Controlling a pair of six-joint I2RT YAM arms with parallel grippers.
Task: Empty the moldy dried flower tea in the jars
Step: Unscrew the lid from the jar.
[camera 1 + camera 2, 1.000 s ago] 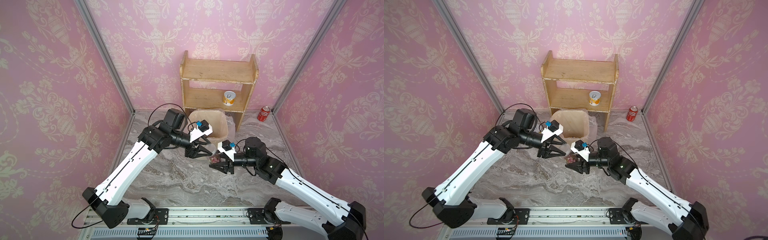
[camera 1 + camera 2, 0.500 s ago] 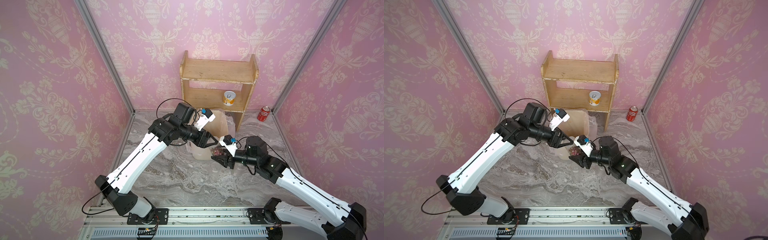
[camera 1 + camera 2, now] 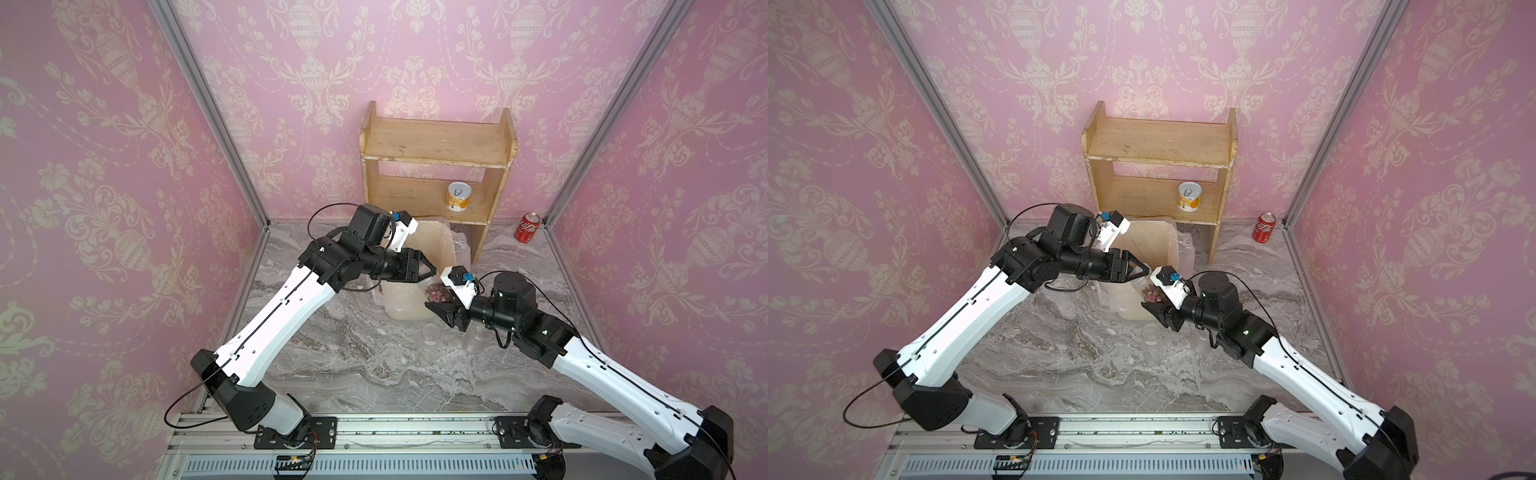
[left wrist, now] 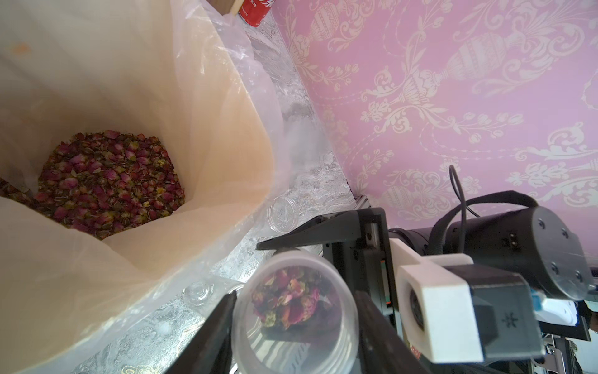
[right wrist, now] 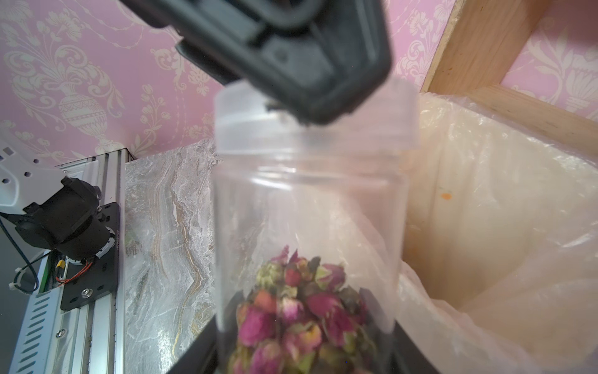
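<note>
Claws first: right gripper [image 3: 437, 307] part open, fingers clamped on the base end of the held jar [image 5: 307, 210]. The left gripper [image 3: 430, 270] is part open too, pinching the lid [image 5: 246, 129] at the jar's mouth; lid seated or lifted off, cannot tell. Jar hangs just outside the bin [image 3: 399, 299], by its front rim, above the marble table [image 3: 353, 353]. Long axis slants: mouth up toward left gripper, tea [image 5: 297, 311] heaped at base end. Bin mouth gapes beside it. Two empty jars [image 3: 430, 334] stand before the bin, under the right wrist. Shelf [image 3: 436, 141] backs the bin.
</note>
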